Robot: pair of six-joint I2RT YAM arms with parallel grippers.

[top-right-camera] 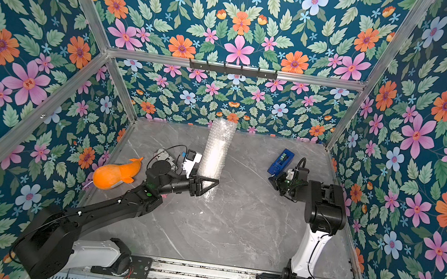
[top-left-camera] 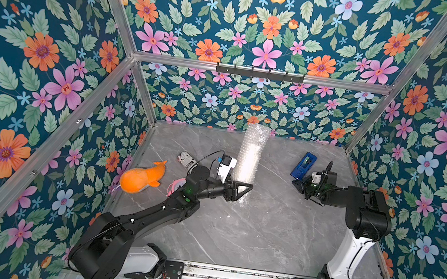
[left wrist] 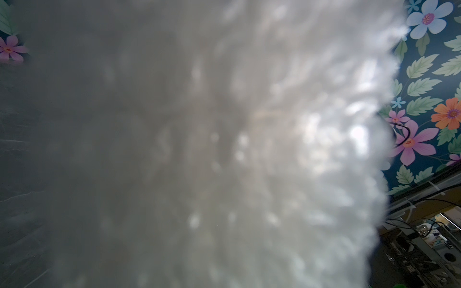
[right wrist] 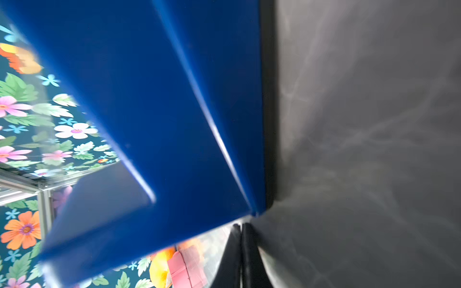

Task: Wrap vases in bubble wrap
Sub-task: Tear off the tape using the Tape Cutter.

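Note:
The bubble wrap is rolled into a long tube that stands tilted above the marble table in both top views, its top end near the back wall. My left gripper is shut on the tube's lower part. In the left wrist view the blurred bubble wrap fills the frame and hides the fingers. No vase outline shows; only a whitish mass glows through the tube's middle. My right gripper rests low on the table at the right. Its fingers are pressed together, empty, at the corner of a blue tape dispenser.
The blue tape dispenser lies at the back right. Left of the left arm are an orange plush fish, a newspaper-print cylinder and a pink tape roll. Floral walls close in three sides.

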